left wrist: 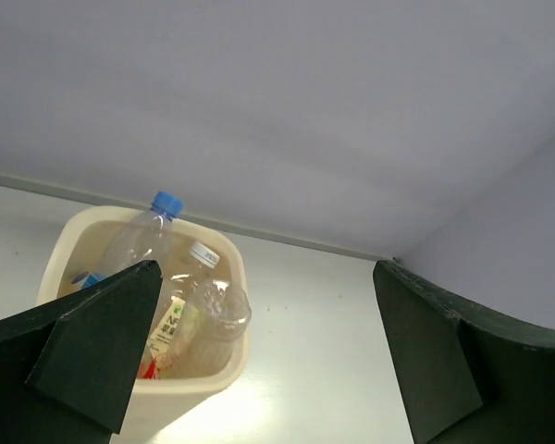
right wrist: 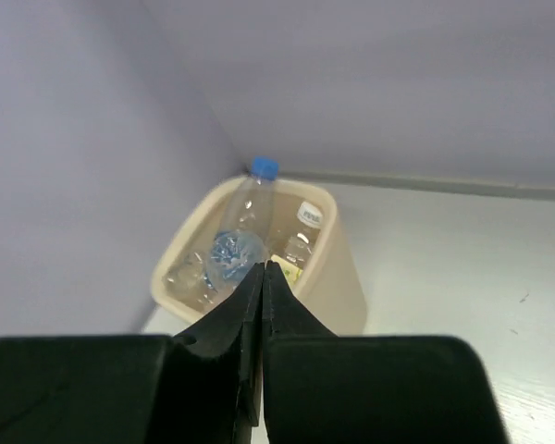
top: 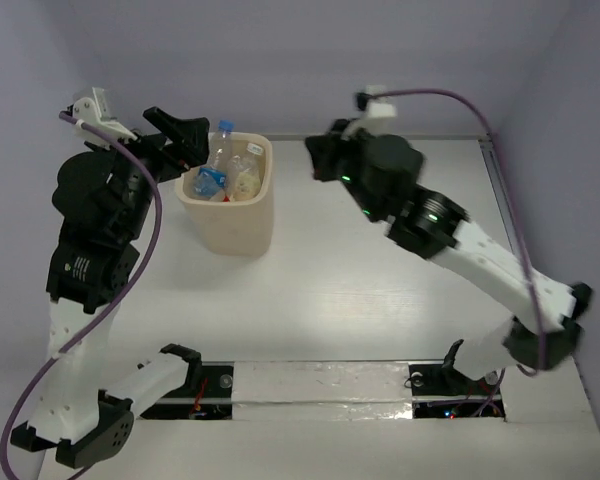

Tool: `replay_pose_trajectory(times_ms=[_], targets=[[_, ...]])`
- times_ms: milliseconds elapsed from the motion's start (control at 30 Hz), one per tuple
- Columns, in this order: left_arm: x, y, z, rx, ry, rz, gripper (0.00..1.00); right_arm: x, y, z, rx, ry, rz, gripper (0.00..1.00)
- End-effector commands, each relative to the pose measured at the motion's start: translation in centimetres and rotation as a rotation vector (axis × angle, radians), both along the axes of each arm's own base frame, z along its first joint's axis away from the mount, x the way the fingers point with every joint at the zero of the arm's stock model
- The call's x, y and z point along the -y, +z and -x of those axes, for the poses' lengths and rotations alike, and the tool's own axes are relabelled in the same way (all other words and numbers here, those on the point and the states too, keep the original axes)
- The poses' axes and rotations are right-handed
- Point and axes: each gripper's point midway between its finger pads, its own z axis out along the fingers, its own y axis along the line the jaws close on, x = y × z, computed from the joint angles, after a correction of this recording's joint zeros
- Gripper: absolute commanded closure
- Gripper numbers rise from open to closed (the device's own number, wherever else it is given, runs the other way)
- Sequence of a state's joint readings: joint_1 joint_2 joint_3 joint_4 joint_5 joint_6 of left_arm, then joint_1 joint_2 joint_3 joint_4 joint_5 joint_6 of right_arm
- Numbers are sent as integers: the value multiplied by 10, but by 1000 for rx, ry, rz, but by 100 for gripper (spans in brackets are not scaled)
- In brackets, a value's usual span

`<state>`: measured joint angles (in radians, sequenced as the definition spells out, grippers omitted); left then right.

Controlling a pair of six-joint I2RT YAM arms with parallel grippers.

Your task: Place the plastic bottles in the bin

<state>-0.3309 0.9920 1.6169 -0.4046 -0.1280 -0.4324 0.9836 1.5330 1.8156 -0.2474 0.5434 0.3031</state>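
Cream bin (top: 242, 225) of plastic bottles (top: 219, 158) beside wide left jaws; right jaws closed.

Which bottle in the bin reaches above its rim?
The clear bottle with the blue cap: its neck and cap rise past the rim of the bin, while the others sit lower inside.

- Your left arm (top: 90, 230) stands tall on the left side, folded at the elbow, with the wrist held high.
- Your left gripper (top: 192, 146) points to the right, and its jaws are wide apart.
- Your right arm (top: 460, 250) stretches far toward the back left.
- Your right gripper (top: 318, 160) has both fingers pressed together.
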Motion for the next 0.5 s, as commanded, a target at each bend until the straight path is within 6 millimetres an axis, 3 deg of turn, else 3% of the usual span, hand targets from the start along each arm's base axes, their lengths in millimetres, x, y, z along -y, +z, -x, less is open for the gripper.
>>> replay_pose_trajectory(times_ms=[0, 33, 67, 100, 133, 200, 233, 267, 300, 333, 467], targets=[[3, 1, 20, 21, -53, 18, 1, 73, 9, 47, -1, -35, -196, 100], [2, 1, 25, 22, -55, 23, 1, 92, 1, 55, -16, -62, -208, 100], [-2, 4, 35, 39, -52, 31, 1, 130, 13, 78, 3, -75, -279, 100], [-3, 1, 39, 36, -52, 30, 1, 146, -6, 86, -47, -99, -279, 96], [-5, 1, 44, 42, -54, 31, 1, 164, -32, 89, -85, -153, -260, 78], [-6, -2, 57, 51, -71, 34, 1, 207, -45, 113, -129, -196, -330, 50], [-6, -6, 60, 41, -76, 36, 1, 221, -54, 118, -144, -228, -345, 22], [-8, -6, 67, 46, -80, 42, 1, 229, -66, 121, -164, -247, -353, 13], [-5, -12, 68, 34, -92, 41, 1, 247, -71, 130, -182, -272, -398, 8], [-4, -14, 69, 30, -100, 44, 1, 252, -75, 133, -190, -281, -408, 3], [1, -21, 66, 15, -123, 41, 1, 255, -78, 136, -214, -283, -421, 0]])
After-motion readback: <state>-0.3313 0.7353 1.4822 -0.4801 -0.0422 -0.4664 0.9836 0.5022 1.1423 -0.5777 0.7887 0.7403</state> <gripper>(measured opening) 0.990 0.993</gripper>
